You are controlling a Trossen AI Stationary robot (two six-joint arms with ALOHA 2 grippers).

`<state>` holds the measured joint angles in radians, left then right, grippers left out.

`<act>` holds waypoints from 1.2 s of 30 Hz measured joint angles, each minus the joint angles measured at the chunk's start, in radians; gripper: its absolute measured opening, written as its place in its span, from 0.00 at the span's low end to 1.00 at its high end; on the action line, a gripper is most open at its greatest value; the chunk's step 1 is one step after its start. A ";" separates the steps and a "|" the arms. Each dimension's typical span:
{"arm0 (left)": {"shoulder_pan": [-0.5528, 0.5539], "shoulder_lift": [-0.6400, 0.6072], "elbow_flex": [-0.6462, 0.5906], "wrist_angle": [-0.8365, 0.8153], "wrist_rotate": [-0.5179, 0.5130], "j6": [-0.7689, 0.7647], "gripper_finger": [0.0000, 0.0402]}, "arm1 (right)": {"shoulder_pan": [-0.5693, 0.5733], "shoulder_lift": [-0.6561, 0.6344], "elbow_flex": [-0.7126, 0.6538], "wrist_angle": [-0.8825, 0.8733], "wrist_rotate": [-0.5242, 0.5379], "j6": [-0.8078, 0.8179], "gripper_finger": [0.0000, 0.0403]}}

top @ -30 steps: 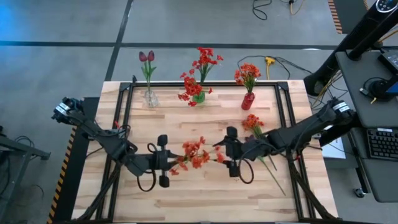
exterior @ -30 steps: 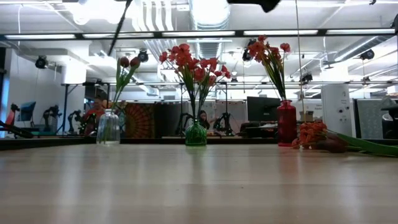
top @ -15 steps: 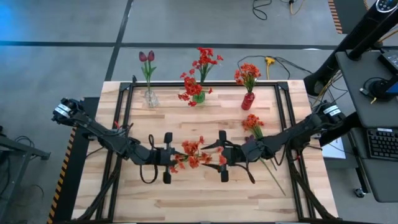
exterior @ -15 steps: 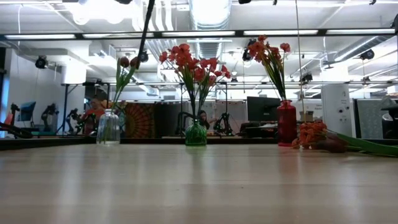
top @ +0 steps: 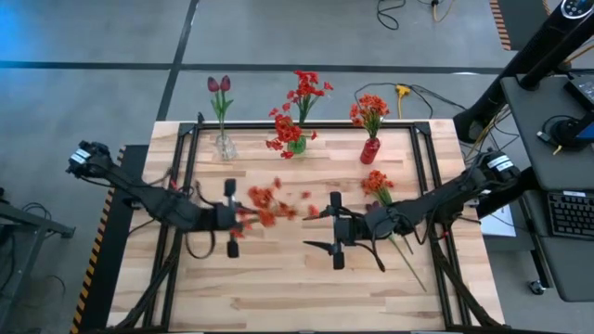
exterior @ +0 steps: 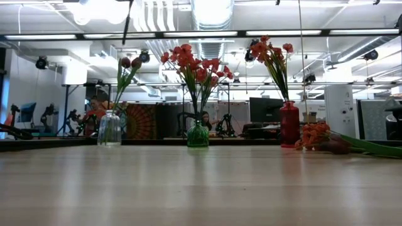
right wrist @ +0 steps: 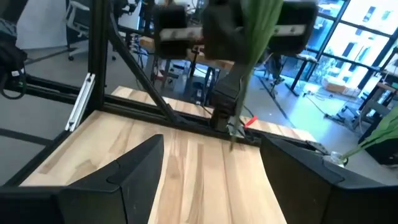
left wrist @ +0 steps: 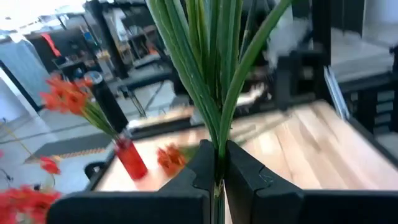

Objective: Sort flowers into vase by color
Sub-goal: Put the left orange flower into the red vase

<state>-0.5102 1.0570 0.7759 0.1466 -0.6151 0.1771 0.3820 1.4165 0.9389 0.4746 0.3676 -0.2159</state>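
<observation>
Left gripper (top: 230,217): pinched on green stems of red flower bunch (top: 269,199), lifted over table (top: 278,288) centre.
Right gripper (top: 334,243): spread wide, empty, beside it.
Vases: 3 along far edge, maroon tulips (top: 219,85), red blooms (top: 299,111), orange blooms (top: 369,109).
Loose orange flowers (top: 377,183): lying near red vase (top: 370,150).
</observation>
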 joint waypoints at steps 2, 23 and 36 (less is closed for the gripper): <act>0.000 -0.047 -0.006 -0.005 0.003 0.015 0.00 | 0.000 -0.001 -0.005 0.005 0.000 -0.005 0.65; 0.078 0.214 -0.088 0.448 0.097 0.097 0.00 | -0.029 0.081 0.000 0.319 -0.081 -0.090 0.65; 0.092 0.364 0.002 0.514 0.107 0.113 0.00 | -0.043 0.082 0.001 0.316 -0.080 -0.071 0.58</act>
<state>-0.4178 1.4209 0.7783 0.6611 -0.5086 0.2905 0.3393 1.4982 0.9398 0.7906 0.2878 -0.2871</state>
